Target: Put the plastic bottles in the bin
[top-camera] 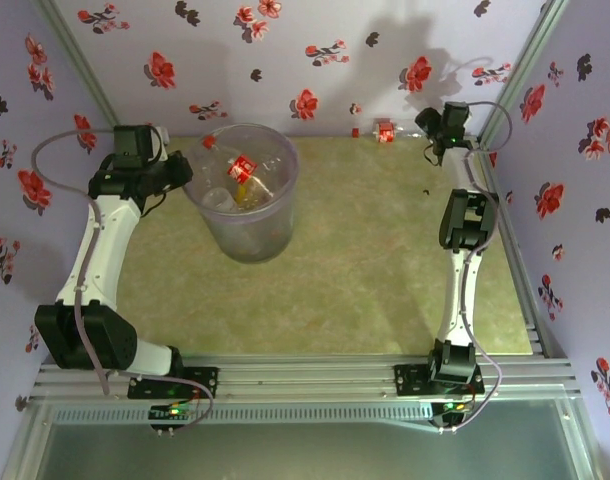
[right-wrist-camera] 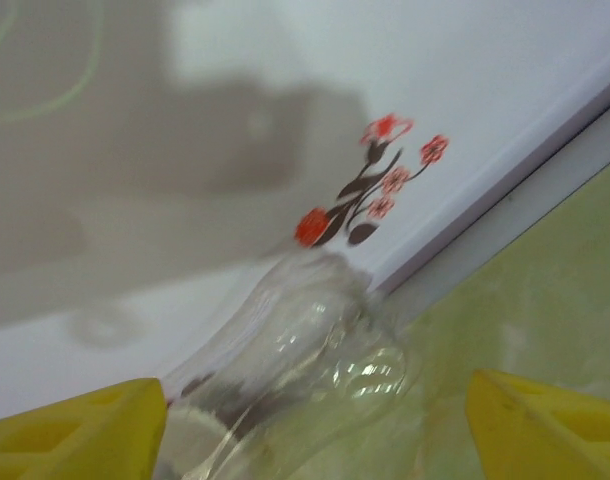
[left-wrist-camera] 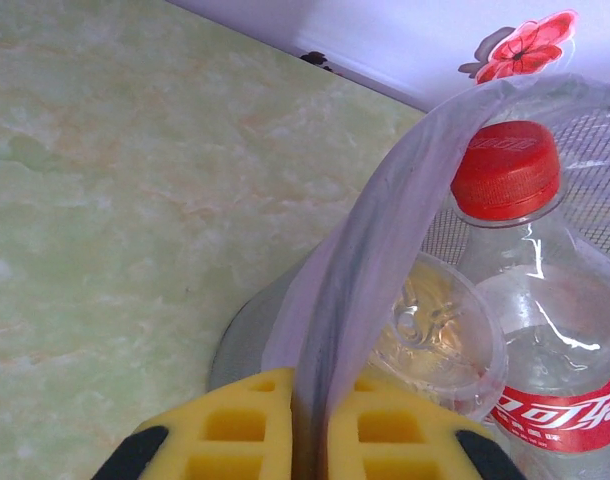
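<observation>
The bin (top-camera: 250,235) stands on the green tabletop (top-camera: 365,280). The left end effector (left-wrist-camera: 310,440) is clamped on the bin's rim. Well right of the bin, the right end effector (right-wrist-camera: 310,430) is spread apart around a clear bottle (right-wrist-camera: 305,330). A Coca-Cola bottle (left-wrist-camera: 545,350) sits inside the bin.

- The overhead view is soft, evenly lit and low in detail; arm shadows lie grey on the back wall (top-camera: 425,35).
- The left wrist view is bright; white glare streaks the red-capped bottle (left-wrist-camera: 545,340), while the bin (left-wrist-camera: 375,250) and the left fingers (left-wrist-camera: 235,430) at the bottom edge are reasonably sharp.
- The right wrist view is blurred throughout: the clear bottle (right-wrist-camera: 305,340) is smeared, the right fingers (right-wrist-camera: 545,420) are soft, and a broad shadow dims the wall.
</observation>
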{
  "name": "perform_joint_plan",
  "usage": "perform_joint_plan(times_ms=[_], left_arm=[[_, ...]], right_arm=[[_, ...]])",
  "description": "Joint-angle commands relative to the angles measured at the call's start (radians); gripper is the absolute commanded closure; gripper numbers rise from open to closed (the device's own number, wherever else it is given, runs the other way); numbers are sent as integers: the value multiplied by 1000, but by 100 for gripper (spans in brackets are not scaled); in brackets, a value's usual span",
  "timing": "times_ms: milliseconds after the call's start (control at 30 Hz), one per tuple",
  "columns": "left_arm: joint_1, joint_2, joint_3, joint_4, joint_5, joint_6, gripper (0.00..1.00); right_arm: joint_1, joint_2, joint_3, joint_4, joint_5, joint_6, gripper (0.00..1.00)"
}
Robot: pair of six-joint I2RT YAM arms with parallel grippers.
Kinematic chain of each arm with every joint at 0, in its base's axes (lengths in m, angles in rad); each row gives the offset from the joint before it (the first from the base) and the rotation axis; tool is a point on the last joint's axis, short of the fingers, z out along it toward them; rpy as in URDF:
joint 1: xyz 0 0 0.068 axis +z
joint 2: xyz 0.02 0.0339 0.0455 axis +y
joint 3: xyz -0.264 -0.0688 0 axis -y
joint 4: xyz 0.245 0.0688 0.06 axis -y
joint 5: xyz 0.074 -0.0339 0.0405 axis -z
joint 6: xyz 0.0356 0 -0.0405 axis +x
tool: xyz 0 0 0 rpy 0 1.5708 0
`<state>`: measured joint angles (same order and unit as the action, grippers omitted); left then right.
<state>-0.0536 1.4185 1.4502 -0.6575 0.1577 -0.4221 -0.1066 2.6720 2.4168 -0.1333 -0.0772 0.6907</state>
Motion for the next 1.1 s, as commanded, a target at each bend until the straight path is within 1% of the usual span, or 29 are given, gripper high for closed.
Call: perform_joint_plan(times_ms=[0,100,133,200,333,400,467,533,700,867,933,1000,1067], left_arm=[[17,11,38,66,-29,-15,100],[18,31,31,81,-27,-30,100],[17,33,27,86,-24,-31,97],[18,35,24,92,-23,-31,87],[17,38,34,89,-23,-24,73],[17,37,35,90,-22,-24,69],[17,33,28,96,-23,-26,66],[17,31,26,100,-22,-29,66],[17,22,21,99,-19,-28,65],[18,10,13,103,-17,-29,65],[17,5,9,104,-13,-30,66],[17,-1,6,103,-13,-28,66],[18,-8,2,101,-13,-24,67]], right_arm=[[-10,80,128,-36,12,33,17],[-11,131,181,-29,-3,59,17],[-11,141,180,-11,-9,69,17],[-11,161,183,35,-31,93,17],[-11,210,226,84,-85,123,18],[-10,218,227,100,-115,132,18],[-7,214,213,117,-149,124,19],[-1,205,198,136,-189,101,20],[22,126,68,223,-298,40,24],[63,57,-15,170,-362,-58,27],[80,3,-111,184,-383,-82,27],[99,-83,-265,265,-379,-102,27],[116,-163,-382,286,-383,-137,28]])
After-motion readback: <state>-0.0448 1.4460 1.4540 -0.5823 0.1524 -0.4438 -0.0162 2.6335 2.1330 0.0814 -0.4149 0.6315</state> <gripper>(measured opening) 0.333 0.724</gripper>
